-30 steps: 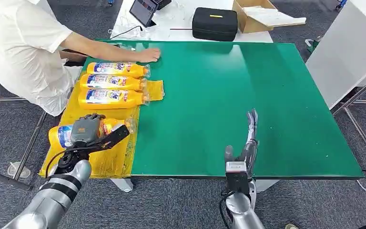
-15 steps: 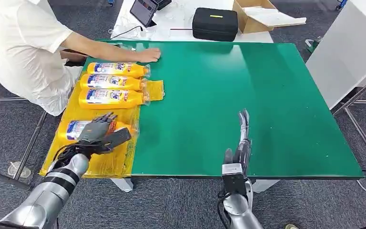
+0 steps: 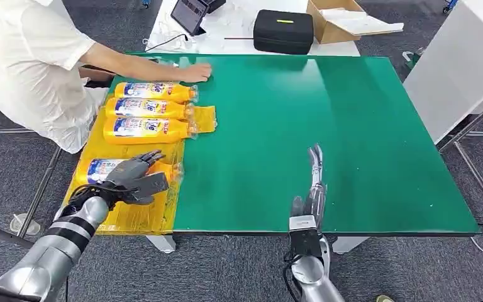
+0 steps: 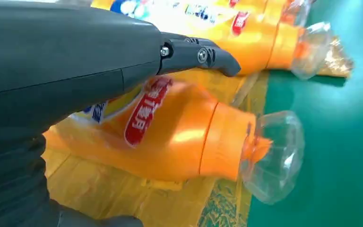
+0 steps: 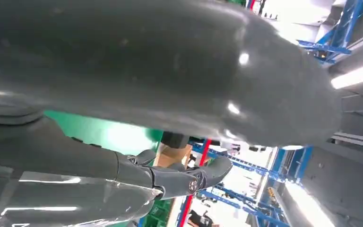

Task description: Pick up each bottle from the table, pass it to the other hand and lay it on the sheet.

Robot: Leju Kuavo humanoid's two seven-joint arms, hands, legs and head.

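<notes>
Left hand (image 3: 135, 176) spread, fingers apart, just above the nearest orange plastic bottle with a clear cap (image 4: 189, 137), gripping nothing. Bottle lies on its side on the yellow crinkled plastic sheet (image 3: 144, 214); three like bottles (image 3: 148, 109) lie beyond. Right hand (image 3: 314, 182) upright over the green table mat (image 3: 327, 113), fingers straight, empty.

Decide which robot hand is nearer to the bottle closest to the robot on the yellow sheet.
Left. The left robot hand is right over that bottle; the right robot hand is far off across the green table.
</notes>
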